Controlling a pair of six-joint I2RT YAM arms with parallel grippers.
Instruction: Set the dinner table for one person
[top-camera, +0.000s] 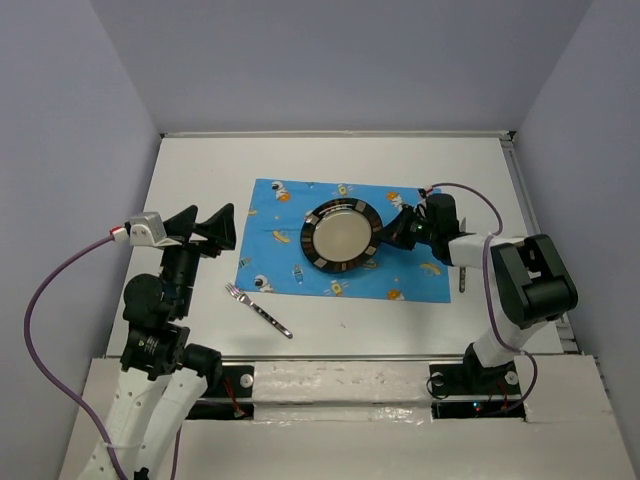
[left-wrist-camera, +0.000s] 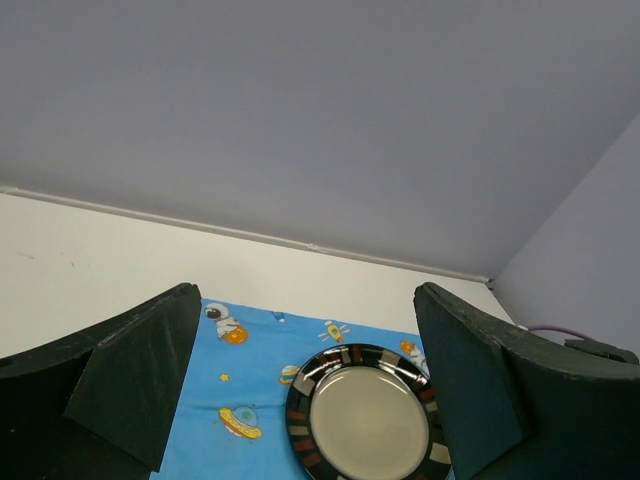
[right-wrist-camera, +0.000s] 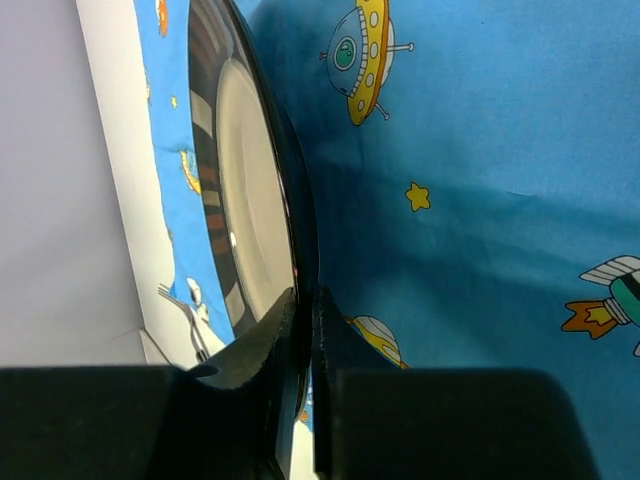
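Observation:
On the white dinner table (top-camera: 200, 180) lies a blue space-print mat (top-camera: 280, 215), and a dark-rimmed plate (top-camera: 340, 237) rests on it. My right gripper (top-camera: 388, 232) is at the plate's right edge. In the right wrist view the gripper (right-wrist-camera: 305, 300) is shut on the rim of the plate (right-wrist-camera: 245, 200), one finger above it and one under it clear of the mat (right-wrist-camera: 480, 200). A silver fork (top-camera: 258, 308) lies on the table in front of the mat's left corner. My left gripper (top-camera: 212, 228) hangs open left of the mat, and in its own view it (left-wrist-camera: 307, 330) frames the plate (left-wrist-camera: 368, 420).
A table knife lies just off the mat's right edge, partly behind the right arm. Grey walls close the table in at the back and sides. A metal rail (top-camera: 330, 358) runs along the near edge.

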